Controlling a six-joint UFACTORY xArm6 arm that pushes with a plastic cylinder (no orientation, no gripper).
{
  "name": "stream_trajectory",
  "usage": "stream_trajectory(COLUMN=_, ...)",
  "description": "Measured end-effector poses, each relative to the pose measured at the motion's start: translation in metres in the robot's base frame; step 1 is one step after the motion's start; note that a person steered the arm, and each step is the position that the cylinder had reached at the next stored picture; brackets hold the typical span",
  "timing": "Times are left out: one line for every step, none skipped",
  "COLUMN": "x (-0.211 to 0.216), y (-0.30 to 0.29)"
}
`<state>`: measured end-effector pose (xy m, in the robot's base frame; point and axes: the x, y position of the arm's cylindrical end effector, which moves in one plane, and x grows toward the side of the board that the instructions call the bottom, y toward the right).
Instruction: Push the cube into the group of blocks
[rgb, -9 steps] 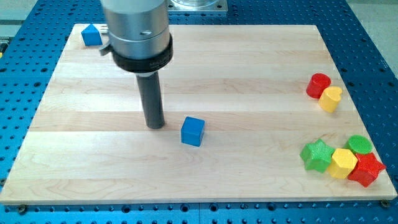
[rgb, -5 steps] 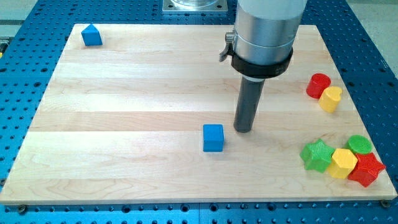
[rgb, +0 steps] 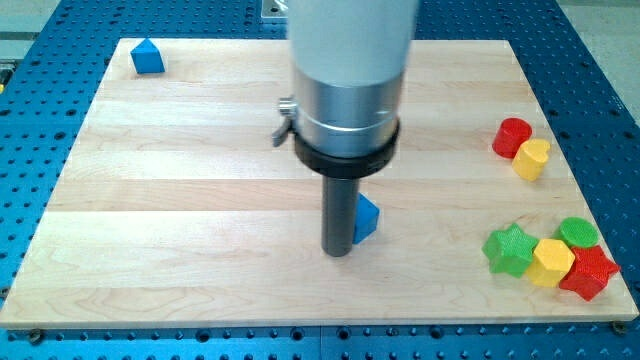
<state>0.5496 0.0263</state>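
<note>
The blue cube (rgb: 367, 217) sits on the wooden board (rgb: 200, 200) a little below its middle, partly hidden behind my rod. My tip (rgb: 338, 251) rests on the board right at the cube's left and lower side, touching or nearly touching it. A group of blocks lies at the view's lower right: a green star (rgb: 510, 249), a yellow block (rgb: 551, 262), a green round block (rgb: 578, 232) and a red star (rgb: 590, 272).
A red cylinder (rgb: 512, 136) and a yellow block (rgb: 532, 158) sit together at the right edge. A blue house-shaped block (rgb: 147, 56) is at the board's top left corner.
My tip swung from the cube's left to its upper right, then back down to its left side. The cube has shifted rightward across the frames.
</note>
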Motion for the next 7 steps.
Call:
stream_trajectory(x=-0.006, y=0.039)
stream_trajectory(x=-0.009, y=0.063)
stream_trajectory(x=-0.007, y=0.034)
stream_trajectory(x=0.002, y=-0.022)
stream_trajectory(x=-0.001, y=-0.059)
stream_trajectory(x=-0.031, y=-0.029)
stream_trajectory(x=-0.036, y=0.026)
